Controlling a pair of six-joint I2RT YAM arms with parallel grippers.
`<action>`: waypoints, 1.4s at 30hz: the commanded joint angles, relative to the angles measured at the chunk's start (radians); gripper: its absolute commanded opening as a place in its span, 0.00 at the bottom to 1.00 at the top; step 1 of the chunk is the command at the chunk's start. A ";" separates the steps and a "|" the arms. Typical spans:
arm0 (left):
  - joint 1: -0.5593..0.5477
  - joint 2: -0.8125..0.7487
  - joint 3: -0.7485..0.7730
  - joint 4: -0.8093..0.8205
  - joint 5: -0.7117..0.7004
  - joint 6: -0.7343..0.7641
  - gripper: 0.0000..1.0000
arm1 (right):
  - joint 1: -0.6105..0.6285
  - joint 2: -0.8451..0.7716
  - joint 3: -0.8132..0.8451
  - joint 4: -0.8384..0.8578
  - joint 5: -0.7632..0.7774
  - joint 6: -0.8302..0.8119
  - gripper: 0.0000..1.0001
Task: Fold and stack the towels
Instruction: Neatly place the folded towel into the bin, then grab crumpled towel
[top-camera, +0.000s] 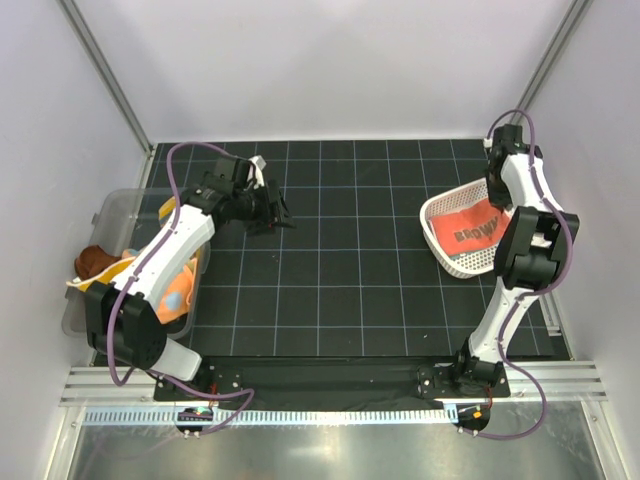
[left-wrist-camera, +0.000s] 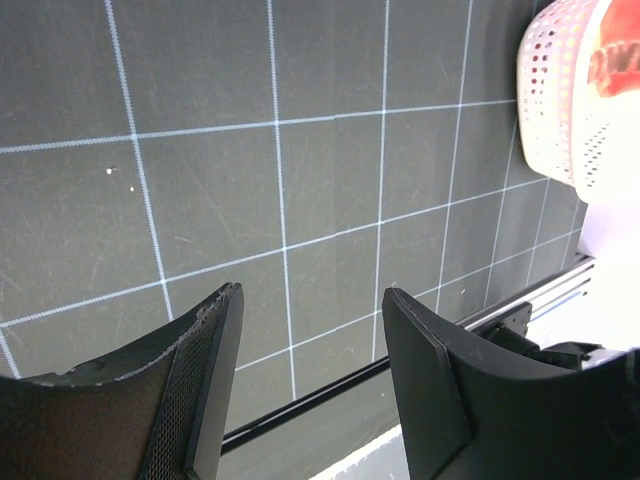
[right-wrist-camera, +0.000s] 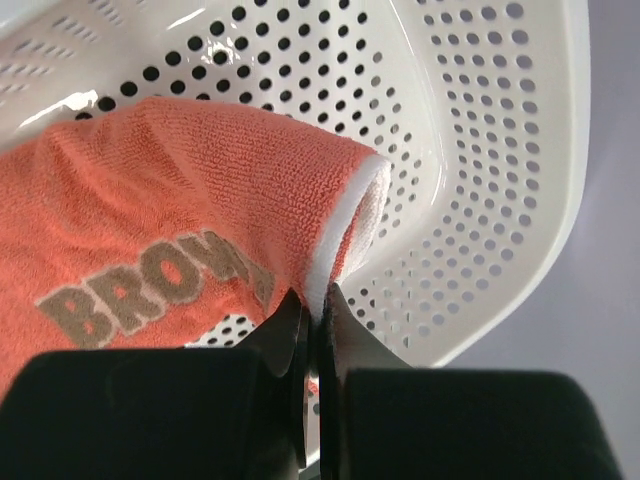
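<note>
A red-orange towel (right-wrist-camera: 180, 200) with "BROWN" lettering lies in the white perforated basket (right-wrist-camera: 480, 150), which sits at the mat's right side (top-camera: 445, 255). My right gripper (right-wrist-camera: 318, 300) is shut on the towel's white-trimmed edge (top-camera: 476, 228). More towels fill the clear bin on the left: a rust-brown one (top-camera: 92, 262) and an orange one (top-camera: 176, 292) show beside my left arm. Over the mat's far left, my left gripper (top-camera: 270, 215) hangs open with nothing between its fingers (left-wrist-camera: 215, 330). The basket (left-wrist-camera: 560, 100) shows at the upper right of the left wrist view.
The clear plastic bin (top-camera: 108, 215) sits off the mat's left edge. A black grid mat (top-camera: 340, 290) covers the table. An aluminium rail (top-camera: 330, 385) runs along the near edge. White walls close in on both sides and at the back.
</note>
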 joint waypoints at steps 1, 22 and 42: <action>0.006 0.004 0.059 0.001 0.030 0.004 0.62 | -0.002 0.036 0.035 0.064 0.015 -0.047 0.01; 0.006 0.012 0.097 -0.002 -0.031 -0.021 0.63 | 0.022 -0.073 0.061 0.169 0.227 0.123 0.80; 0.506 -0.014 0.161 -0.326 -0.726 0.074 0.62 | 0.649 -0.552 -0.333 0.495 -0.429 0.645 1.00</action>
